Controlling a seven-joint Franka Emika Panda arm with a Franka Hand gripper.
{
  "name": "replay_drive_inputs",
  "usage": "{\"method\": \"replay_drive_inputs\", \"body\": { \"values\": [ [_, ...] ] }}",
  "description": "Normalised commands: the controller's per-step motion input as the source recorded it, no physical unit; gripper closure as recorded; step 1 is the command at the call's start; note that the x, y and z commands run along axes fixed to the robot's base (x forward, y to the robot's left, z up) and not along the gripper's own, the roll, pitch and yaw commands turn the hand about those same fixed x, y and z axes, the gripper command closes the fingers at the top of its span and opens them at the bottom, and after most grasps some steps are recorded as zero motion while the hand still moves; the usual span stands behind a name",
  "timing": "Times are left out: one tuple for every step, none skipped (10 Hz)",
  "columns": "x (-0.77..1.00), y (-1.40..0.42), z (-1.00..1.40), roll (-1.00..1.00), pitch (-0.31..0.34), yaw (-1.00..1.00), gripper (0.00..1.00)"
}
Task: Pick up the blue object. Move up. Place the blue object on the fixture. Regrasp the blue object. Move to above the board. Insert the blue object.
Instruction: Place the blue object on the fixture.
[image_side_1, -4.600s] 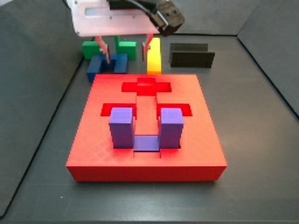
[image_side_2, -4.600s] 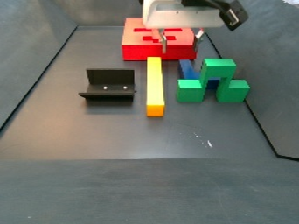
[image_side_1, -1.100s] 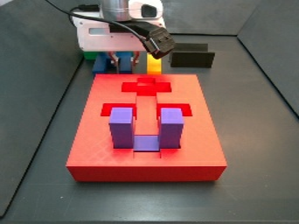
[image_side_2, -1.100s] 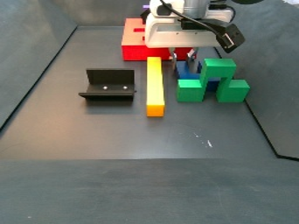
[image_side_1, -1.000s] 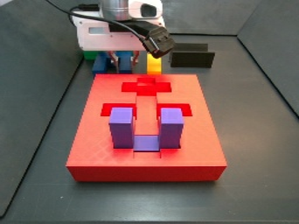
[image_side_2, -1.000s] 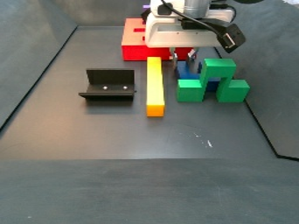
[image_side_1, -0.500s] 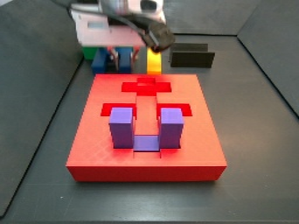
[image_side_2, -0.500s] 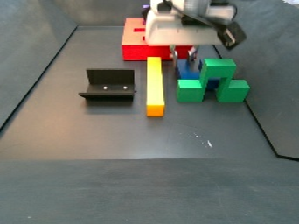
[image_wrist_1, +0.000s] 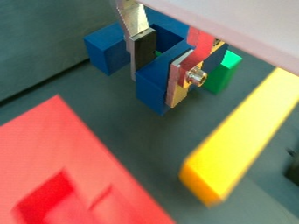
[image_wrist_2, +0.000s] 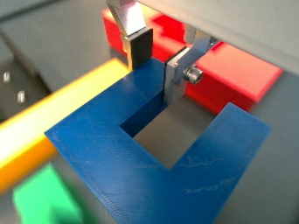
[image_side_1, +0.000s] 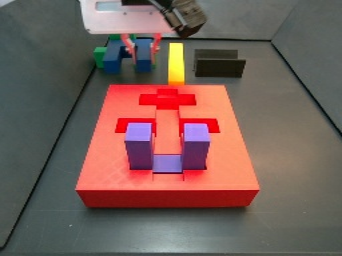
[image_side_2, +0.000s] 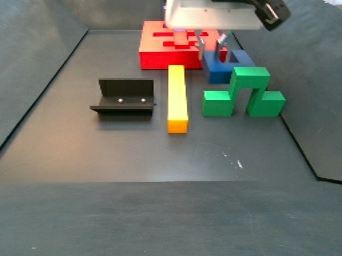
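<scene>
The blue object (image_side_2: 215, 67) is a dark blue U-shaped block. My gripper (image_side_2: 210, 43) is shut on one of its prongs and holds it a little above the floor, next to the green stepped block (image_side_2: 249, 90). In both wrist views the silver fingers (image_wrist_1: 142, 52) (image_wrist_2: 177, 77) clamp the blue object (image_wrist_1: 156, 86) (image_wrist_2: 163, 162). It also shows in a side view (image_side_1: 128, 56) under my gripper (image_side_1: 135, 44). The black fixture (image_side_2: 123, 97) (image_side_1: 219, 66) stands apart, beyond the yellow bar. The red board (image_side_1: 167, 160) (image_side_2: 159, 48) carries a purple U-shaped block (image_side_1: 166, 146).
A long yellow bar (image_side_2: 177, 98) (image_side_1: 177, 60) lies between the blue object and the fixture. The green stepped block (image_side_1: 100, 53) stands just beside the held piece. Dark walls close in the floor on all sides.
My gripper has risen with the blue object in it, lifting the block off the floor beside the green block. Nothing else has moved.
</scene>
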Motion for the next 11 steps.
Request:
{"method": "replay_drive_inputs", "body": {
  "values": [
    [0.92, -0.35, 0.61, -0.28, 0.0, -0.03, 1.0],
    [1.0, -0.21, 0.65, -0.31, 0.083, -0.1, 1.0],
    [1.0, -0.03, 0.67, -0.33, 0.06, -0.16, 1.0],
    [1.0, 0.04, 0.51, -0.17, 0.1, -0.1, 1.0],
    [1.0, 0.1, 0.47, -0.12, 0.151, -0.07, 1.0],
    [1.0, 0.11, 0.46, -0.11, 0.174, -0.07, 1.0],
    [1.0, 0.08, 0.43, -0.17, 0.183, -0.07, 1.0],
    [1.0, 0.05, 0.32, -0.3, 0.211, -0.05, 1.0],
    [0.94, 0.13, 0.06, -0.51, 0.197, -0.06, 1.0],
    [0.85, 0.25, 0.0, -0.77, 0.0, -0.05, 1.0],
    [0.76, 0.28, -0.03, -0.93, 0.0, -0.01, 1.0]
  ]
}}
